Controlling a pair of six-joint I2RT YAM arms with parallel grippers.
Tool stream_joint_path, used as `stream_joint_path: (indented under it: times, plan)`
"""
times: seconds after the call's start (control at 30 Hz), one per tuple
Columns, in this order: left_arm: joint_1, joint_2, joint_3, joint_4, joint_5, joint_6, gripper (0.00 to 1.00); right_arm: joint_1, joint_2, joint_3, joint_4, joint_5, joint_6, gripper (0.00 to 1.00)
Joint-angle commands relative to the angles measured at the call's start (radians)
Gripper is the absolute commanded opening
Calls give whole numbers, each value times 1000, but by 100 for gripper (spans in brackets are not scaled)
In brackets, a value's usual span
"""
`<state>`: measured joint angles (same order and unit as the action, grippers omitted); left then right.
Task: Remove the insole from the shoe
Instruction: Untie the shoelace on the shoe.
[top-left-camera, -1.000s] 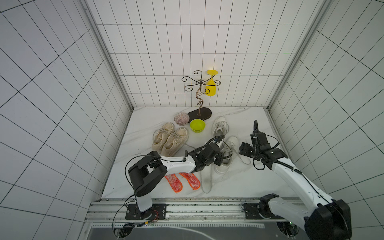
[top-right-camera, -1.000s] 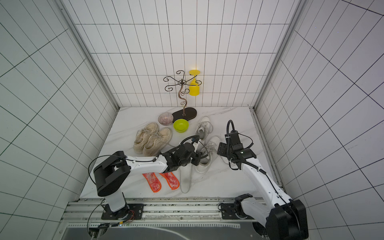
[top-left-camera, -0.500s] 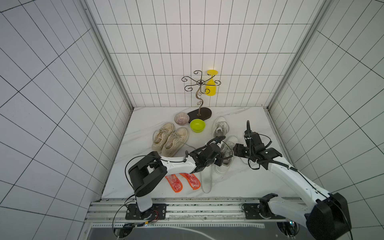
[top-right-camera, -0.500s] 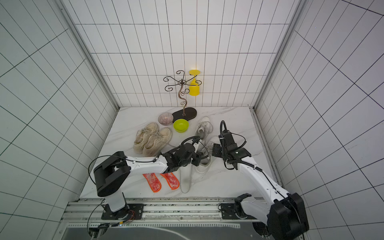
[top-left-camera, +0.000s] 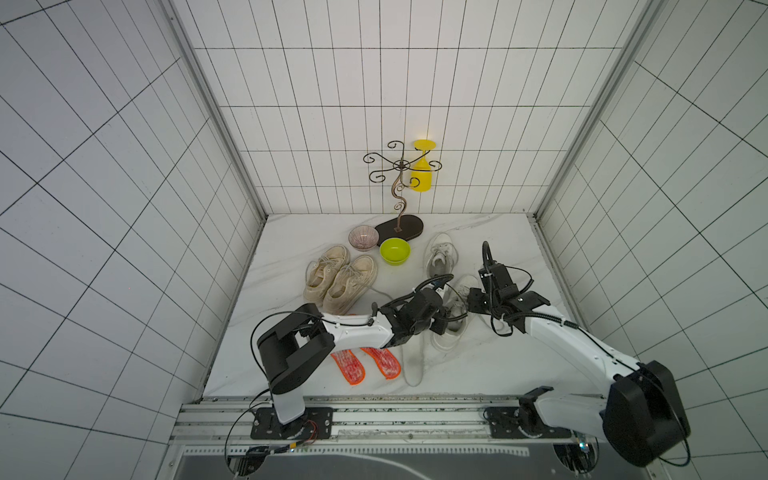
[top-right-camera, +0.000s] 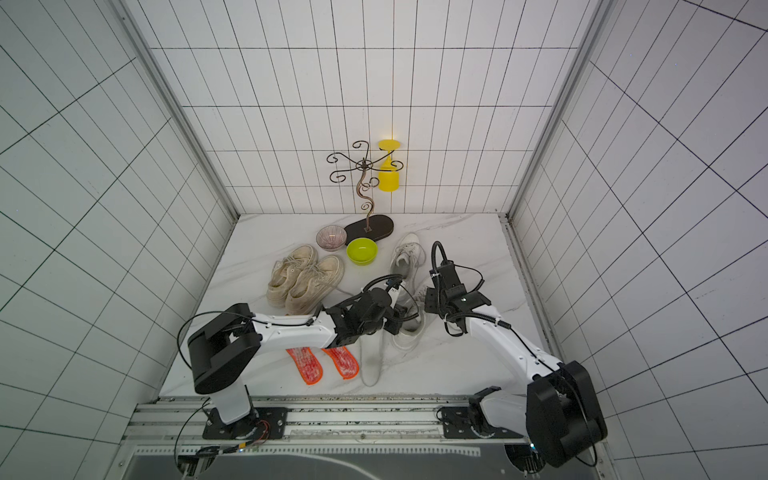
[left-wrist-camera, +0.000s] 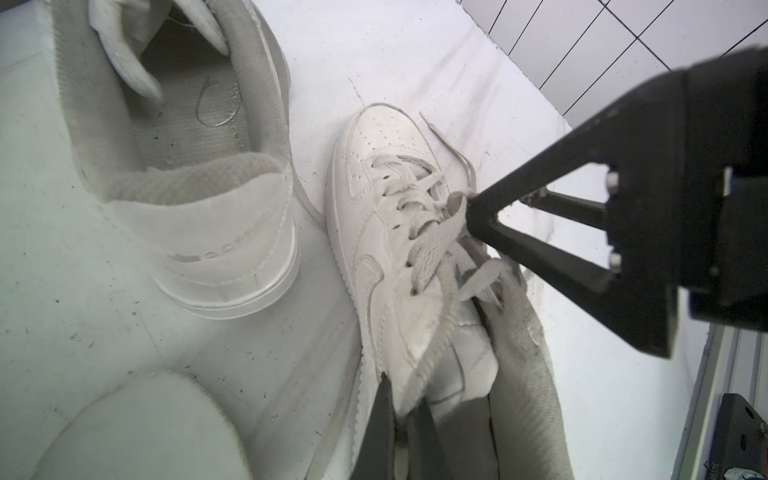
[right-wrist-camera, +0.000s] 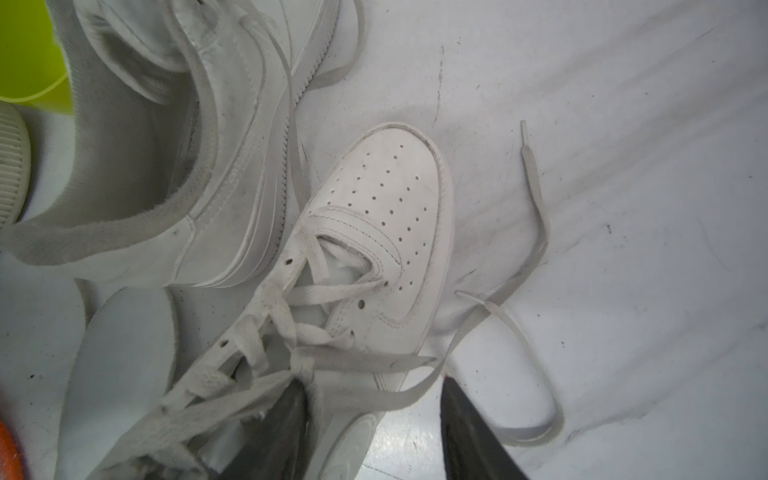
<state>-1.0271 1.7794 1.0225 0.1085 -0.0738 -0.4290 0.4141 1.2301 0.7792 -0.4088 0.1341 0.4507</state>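
Bracing the shoe (top-left-camera: 448, 340) at 3 o'clock of bench (top-left-camera: 478, 374) centre, we clamp the left jaws shut on the edge of its upper. The right jaws stand half open astride the laces (right-wrist-camera: 332, 291); we should part these before reaching the insole, hidden inside.

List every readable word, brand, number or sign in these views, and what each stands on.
No text reads clearly in any view.
Footbed of the far white sneaker: faint looping mark, too blurred to read.
Black bracket by the rail: small lettering, cut off, unreadable.
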Motion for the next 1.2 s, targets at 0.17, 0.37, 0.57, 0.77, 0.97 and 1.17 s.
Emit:
stream_joint_path:
  times: [0.17, 0.37, 0.57, 0.77, 0.97, 1.17]
  plan:
    - [-12, -29, 27, 59, 13, 15, 0, 34, 54, -3, 58, 124, 33, 55]
    - [-22, -43, 22, 66, 13, 15, 0, 31, 34, -11, 124, 298, 78, 56]
    - [-25, -53, 16, 72, 13, 15, 0, 22, 26, -12, 158, 370, 94, 59]
    - [-25, -48, 19, 69, -1, 18, 0, -1, -39, 6, 107, 142, 71, 60]
    - [-25, -39, 22, 69, -1, 19, 0, 17, -100, 6, -44, 49, 55, 59]
    - [-25, -41, 22, 67, -7, 21, 0, 20, -138, -48, -68, 37, 75, 57]
